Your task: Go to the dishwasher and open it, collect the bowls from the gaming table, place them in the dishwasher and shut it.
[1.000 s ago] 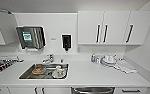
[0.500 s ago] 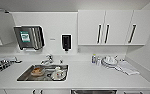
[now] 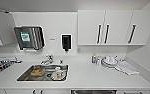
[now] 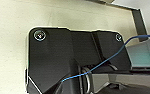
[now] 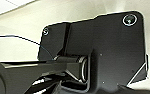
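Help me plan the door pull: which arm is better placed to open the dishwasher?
Right, tentatively. The dishwasher shows at the head view's lower edge, below the counter, mostly right of centre, so it lies toward the right arm's side. That rests on position alone.

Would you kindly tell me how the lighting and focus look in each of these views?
Head view: even, bright light, soft focus, the white countertop nearly washed out, the steel sink dimmer. Left wrist view: the robot's dark plate blurred against a pale surface. Right wrist view: much the same.

White countertop (image 3: 91, 77) and white cabinets (image 3: 108, 27) with black handles; above the steel sink (image 3: 43, 73), a black dispenser (image 3: 66, 42).
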`<state>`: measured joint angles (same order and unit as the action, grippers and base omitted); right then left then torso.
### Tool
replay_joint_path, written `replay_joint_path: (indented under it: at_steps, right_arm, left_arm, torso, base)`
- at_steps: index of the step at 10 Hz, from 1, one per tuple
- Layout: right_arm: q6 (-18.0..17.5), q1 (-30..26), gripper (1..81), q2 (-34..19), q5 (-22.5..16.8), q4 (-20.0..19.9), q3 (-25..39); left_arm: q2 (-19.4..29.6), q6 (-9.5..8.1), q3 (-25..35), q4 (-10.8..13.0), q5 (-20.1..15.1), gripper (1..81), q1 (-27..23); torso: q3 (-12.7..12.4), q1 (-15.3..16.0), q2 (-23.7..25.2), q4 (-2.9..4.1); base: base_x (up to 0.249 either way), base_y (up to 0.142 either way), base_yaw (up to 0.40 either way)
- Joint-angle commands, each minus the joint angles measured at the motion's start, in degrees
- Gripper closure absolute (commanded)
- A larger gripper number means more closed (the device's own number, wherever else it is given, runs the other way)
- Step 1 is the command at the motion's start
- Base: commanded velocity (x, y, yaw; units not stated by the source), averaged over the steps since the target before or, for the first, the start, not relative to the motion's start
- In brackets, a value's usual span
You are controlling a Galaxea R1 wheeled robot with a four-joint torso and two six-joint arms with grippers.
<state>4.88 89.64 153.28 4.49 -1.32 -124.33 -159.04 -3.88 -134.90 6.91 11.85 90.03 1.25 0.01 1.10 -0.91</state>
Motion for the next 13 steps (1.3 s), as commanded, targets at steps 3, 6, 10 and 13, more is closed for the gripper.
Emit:
replay_joint_path:
  at_steps: [3,6,10,13]
  right_arm:
    - [-0.1,-2.3,1.0,-6.5,-3.5,0.2,10.0]
    - [-0.1,-2.9,1.0,-15.0,-4.2,0.1,23.3]
    - [-0.7,-4.3,1.0,-25.0,-4.2,-0.3,36.5]
    - [-0.8,-5.9,1.0,-30.1,-4.0,-0.1,42.2]
  left_arm:
    - [11.1,-0.17,11.6,0.2,0.1,1.0,-2.3]
    - [17.8,-0.34,17.0,0.2,2.0,1.0,-2.1]
    - [30.3,-0.43,31.3,0.1,5.8,1.0,-2.1]
    - [38.6,-0.51,40.4,0.7,8.6,1.0,-2.1]
  torso:
    - [0.0,0.0,0.0,0.0]
    - [0.0,3.7,5.7,0.0]
    - [6.3,6.4,10.3,-1.58]
    - [6.2,10.1,16.0,-1.11]
  base:
    - [0.0,0.0,0.0]
    - [0.0,0.0,0.0]
    - [0.0,0.0,0.0]
    - [0.0,0.0,0.0]
